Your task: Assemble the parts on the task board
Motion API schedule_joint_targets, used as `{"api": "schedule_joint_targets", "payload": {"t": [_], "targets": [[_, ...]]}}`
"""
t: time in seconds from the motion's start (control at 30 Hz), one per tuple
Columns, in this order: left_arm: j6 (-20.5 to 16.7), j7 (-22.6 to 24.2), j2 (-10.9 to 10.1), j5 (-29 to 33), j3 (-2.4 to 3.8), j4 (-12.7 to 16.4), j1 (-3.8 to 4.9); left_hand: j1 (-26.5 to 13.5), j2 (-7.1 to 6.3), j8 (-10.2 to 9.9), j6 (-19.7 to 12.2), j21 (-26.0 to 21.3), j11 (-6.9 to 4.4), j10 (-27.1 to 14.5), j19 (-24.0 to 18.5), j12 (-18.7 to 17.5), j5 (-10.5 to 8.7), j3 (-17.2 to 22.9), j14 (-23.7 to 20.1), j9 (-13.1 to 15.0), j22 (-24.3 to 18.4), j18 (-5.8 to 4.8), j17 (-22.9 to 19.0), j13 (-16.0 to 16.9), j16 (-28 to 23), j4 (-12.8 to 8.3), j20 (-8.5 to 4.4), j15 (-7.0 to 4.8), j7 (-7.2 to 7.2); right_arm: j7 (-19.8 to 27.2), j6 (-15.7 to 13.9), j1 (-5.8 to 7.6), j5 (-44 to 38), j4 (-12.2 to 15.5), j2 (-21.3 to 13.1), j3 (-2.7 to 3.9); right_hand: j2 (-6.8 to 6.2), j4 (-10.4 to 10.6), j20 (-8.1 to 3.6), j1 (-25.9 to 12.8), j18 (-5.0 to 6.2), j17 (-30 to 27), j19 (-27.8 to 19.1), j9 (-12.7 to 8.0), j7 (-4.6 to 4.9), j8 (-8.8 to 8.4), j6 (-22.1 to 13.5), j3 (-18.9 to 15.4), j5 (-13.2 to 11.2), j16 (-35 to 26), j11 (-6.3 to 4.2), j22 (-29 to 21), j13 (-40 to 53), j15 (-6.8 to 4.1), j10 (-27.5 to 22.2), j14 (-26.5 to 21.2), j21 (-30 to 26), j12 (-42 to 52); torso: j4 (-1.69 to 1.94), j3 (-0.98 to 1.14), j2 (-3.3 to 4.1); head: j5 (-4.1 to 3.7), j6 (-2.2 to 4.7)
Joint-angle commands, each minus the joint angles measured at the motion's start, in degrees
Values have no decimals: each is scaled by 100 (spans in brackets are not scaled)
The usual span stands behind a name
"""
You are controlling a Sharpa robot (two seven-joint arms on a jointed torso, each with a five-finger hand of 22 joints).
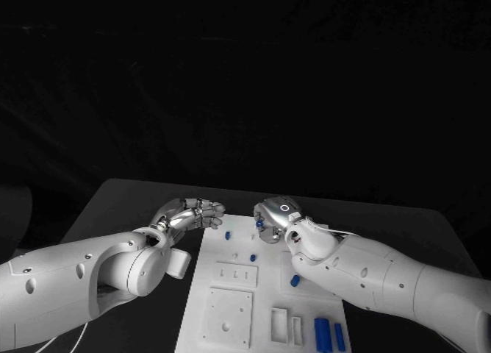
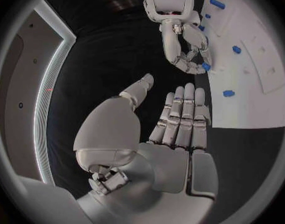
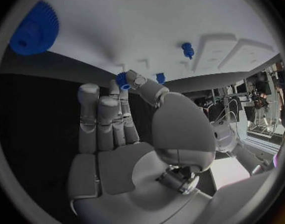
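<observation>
Nearest, well short of both sets of fingers, lie two long blue parts (image 1: 328, 335) side by side at the near end of the task board (image 1: 230, 309), probably parked there until their turn comes. Farther along, still short of the fingertips, stands a small blue peg (image 1: 253, 258) alone on the white plate.

At the board's far end, pinches a small blue part (image 3: 122, 79) between thumb and one fingertip of the right hand (image 1: 276, 218), other fingers bent and close together. Looks like a light pinch meant to keep the piece free for lining up with a seat. Reaches forward with the palm turned toward the plate.

Just beside, over the counter (image 1: 140, 198), hovers the left hand (image 1: 187, 217), fingers together, thumb apart, holding nothing, seemingly kept clear.

Beyond the right fingertips rests a blue gear (image 3: 35, 29) on the board.
</observation>
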Motion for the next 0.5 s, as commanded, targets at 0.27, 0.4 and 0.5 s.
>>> {"api": "schedule_joint_targets", "payload": {"t": [0.27, 0.4, 0.5], "targets": [[46, 33, 47, -36, 5, 7, 31, -71, -2, -21, 41, -23, 15, 15, 20, -41, 19, 7, 4, -7, 118, 117, -8, -6, -27, -55, 29, 25, 24, -15, 53, 7, -127, -103, 100, 1, -1, 13, -59, 77, 403, -9, 29, 34, 6, 24, 27, 32, 14, 29, 42, 122, 6, -108, 162, -85, 36, 23, -1, 4, 11, 26, -9], [44, 33, 47, -38, 5, 9, 45, -71, -2, -22, 41, -23, 15, 15, 19, -42, 19, 9, 4, -8, 118, 117, -8, -6, -27, -57, 30, 26, 24, -7, 89, 7, -128, -123, 124, 1, -3, 15, -59, 77, 403, -11, 28, 34, 6, 23, 27, 34, 14, 30, 43, 122, 6, -108, 162, -86, 38, 21, -9, 7, 11, 38, -17], [41, 31, 49, -46, 5, 15, 59, -71, -3, -22, 41, -23, 15, 15, 19, -43, 19, 10, 4, -8, 119, 117, -8, -6, -28, -60, 30, 26, 24, -5, 100, 7, -129, -160, 144, 1, -4, 15, -60, 78, 403, -11, 27, 35, 6, 22, 27, 35, 14, 31, 43, 122, 7, -108, 163, -86, 39, 19, -16, 11, 15, 54, -25]]}}
